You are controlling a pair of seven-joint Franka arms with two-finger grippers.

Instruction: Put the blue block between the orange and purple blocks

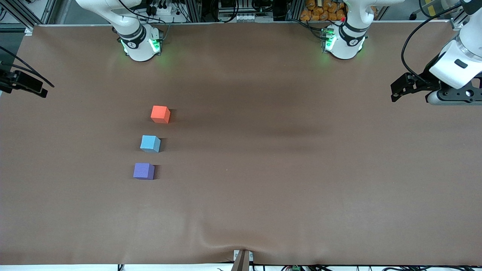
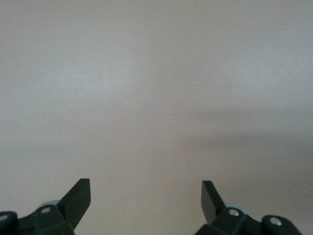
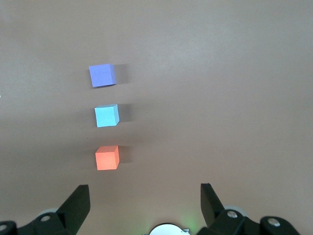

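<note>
The left arm is reaching out from its base and bending down at the left arm's end of the table, and its left gripper (image 1: 395, 90) is hanging in the air over the brown table (image 1: 301, 169) with its black fingers pointing almost straight down. In the left wrist view the left gripper (image 2: 146, 193) is standing wide open and holding nothing, with only bare table under it. The right gripper (image 1: 35, 89) is sitting at the right arm's end of the table, just peeking into the front view, also pointing almost straight down. In the right wrist view the right gripper (image 3: 145, 196) is wide open too and holding nothing. Both arms are waiting, well apart from the blocks. There are three blocks, one of each color. They are all small cubes, so none has a long side, and each is sitting flat on the table. The orange block (image 1: 160, 114) is lying farthest from the front camera, the purple block (image 1: 144, 171) is lying nearest to it, and the blue block (image 1: 150, 143) is sitting between them. The three are making a short row with small gaps, not touching. The blue block is turned a little, with one corner facing the front camera.
</note>
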